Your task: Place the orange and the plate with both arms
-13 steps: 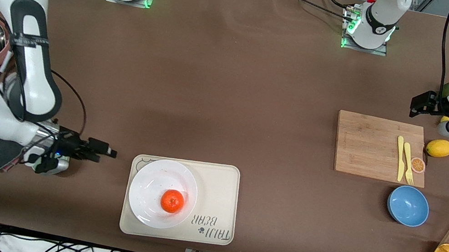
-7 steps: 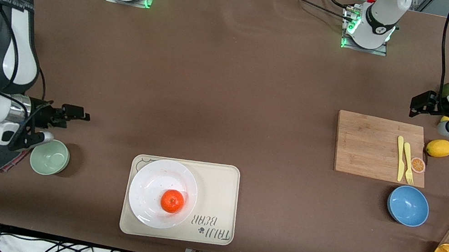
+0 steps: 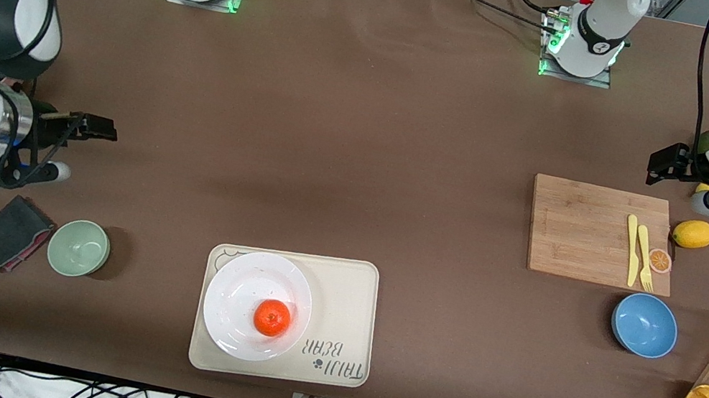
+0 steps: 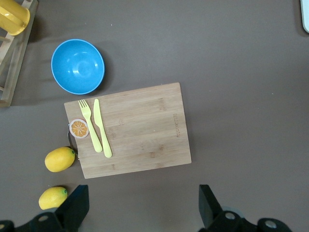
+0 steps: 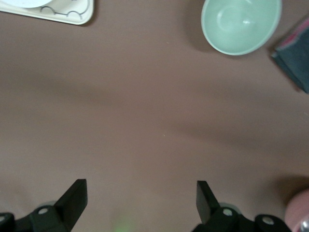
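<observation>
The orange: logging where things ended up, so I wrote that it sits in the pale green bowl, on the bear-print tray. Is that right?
No. In the front view the orange sits on the white plate, on the bear-print tray. The pale green bowl is off the tray.

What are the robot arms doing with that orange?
Nothing is being held right now. The orange sits on the white plate, which rests on the beige tray. The right gripper hangs open over bare table near the green bowl. The left gripper waits open by the cutting board.
</observation>
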